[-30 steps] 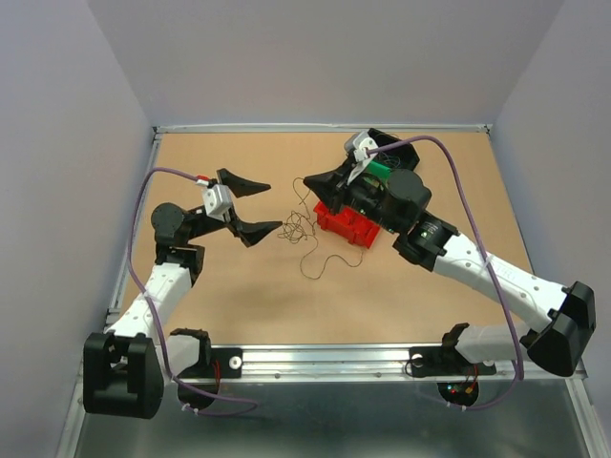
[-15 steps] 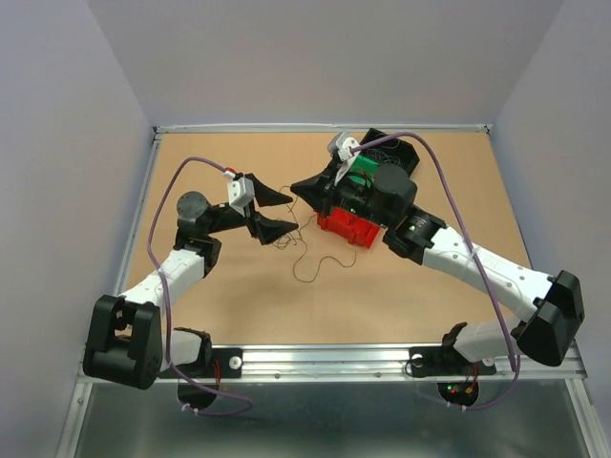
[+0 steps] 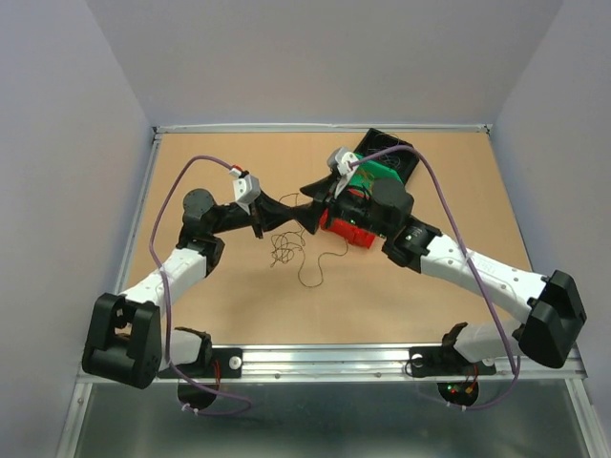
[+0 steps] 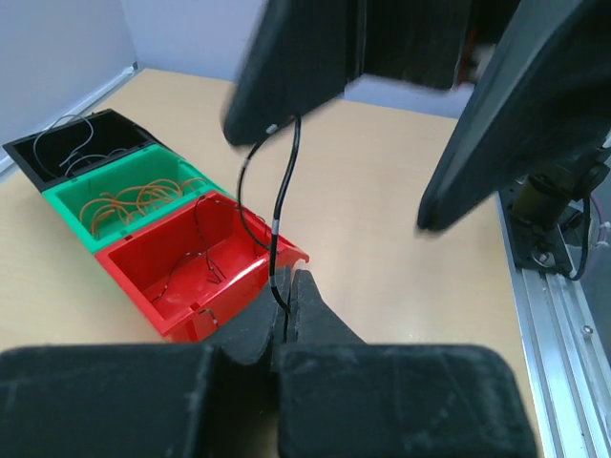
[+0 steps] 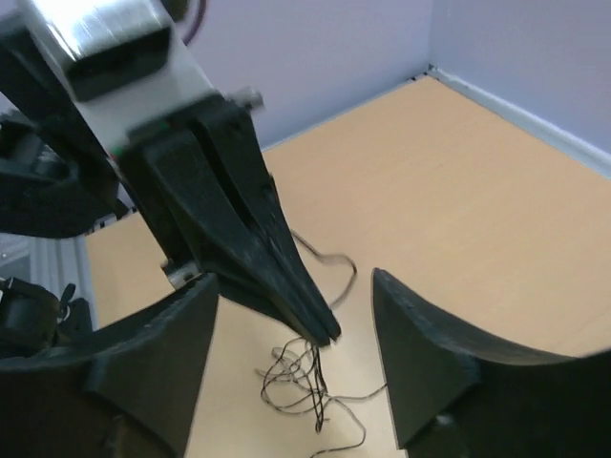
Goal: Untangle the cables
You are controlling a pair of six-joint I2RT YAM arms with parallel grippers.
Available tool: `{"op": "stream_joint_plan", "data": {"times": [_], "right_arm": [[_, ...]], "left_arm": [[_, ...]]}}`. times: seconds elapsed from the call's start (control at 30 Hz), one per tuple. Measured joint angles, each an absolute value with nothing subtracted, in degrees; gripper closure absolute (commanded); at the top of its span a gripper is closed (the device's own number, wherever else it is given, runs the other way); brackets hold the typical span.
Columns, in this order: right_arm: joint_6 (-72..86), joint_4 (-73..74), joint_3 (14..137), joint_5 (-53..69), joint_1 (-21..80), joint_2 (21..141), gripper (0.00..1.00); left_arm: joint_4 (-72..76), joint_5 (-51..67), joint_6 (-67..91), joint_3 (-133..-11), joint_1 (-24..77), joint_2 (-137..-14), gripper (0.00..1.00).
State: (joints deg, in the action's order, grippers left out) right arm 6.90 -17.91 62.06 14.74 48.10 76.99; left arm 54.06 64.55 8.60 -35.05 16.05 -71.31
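Red plastic forms the nearest of three open bins set in a row on the table (image 3: 220, 296). The red bin (image 4: 205, 272) holds a few dark thin strands, the green bin (image 4: 124, 196) next to it holds orange loops, and the black bin (image 4: 72, 143) at the far end holds pale ones. The rest of the cables (image 3: 284, 250) lie in a loose tangle on the table just left of the red bin. One dark strand rises from it to the left pincer (image 4: 288, 289), which is clamped on it. The right pincer (image 5: 296, 279) stands apart, its fingers on either side of the left one's tip. A second ago the left was spread wide and the right was together.
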Motion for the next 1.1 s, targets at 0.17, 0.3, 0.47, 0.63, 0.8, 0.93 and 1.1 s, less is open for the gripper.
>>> {"op": "stream_joint_plan", "data": {"times": [0.17,0.3,0.47,0.63,0.8,0.93,1.1], "right_arm": [[7.42,-24.93,47.42,10.87,48.1,73.89,0.05],[7.53,-28.82,44.21,10.61,48.1,77.78,0.12],[6.94,-34.04,44.95,12.49,48.07,86.65,0.96],[7.75,-35.53,45.28,14.0,48.1,90.06,0.99],[8.36,-39.66,42.83,12.58,48.1,87.74,0.99],[11.16,-41.36,35.64,5.39,48.1,81.45,0.99],[15.29,-41.04,25.32,-9.23,48.12,68.53,1.0]], "left_arm": [[49.3,63.29,7.22,-35.11,16.05,-65.04,1.0],[48.12,62.7,6.85,-35.9,16.05,-60.4,1.0],[47.11,62.85,7.51,-37.23,16.03,-59.81,1.0],[44.51,61.93,7.51,-37.74,15.64,-60.38,1.0],[40.66,55.09,6.79,-39.07,12.25,-59.96,1.0],[37.21,39.03,6.87,-39.13,7.38,-56.73,1.0],[37.04,23.18,9.15,-38.89,1.54,-52.71,1.0]]}}
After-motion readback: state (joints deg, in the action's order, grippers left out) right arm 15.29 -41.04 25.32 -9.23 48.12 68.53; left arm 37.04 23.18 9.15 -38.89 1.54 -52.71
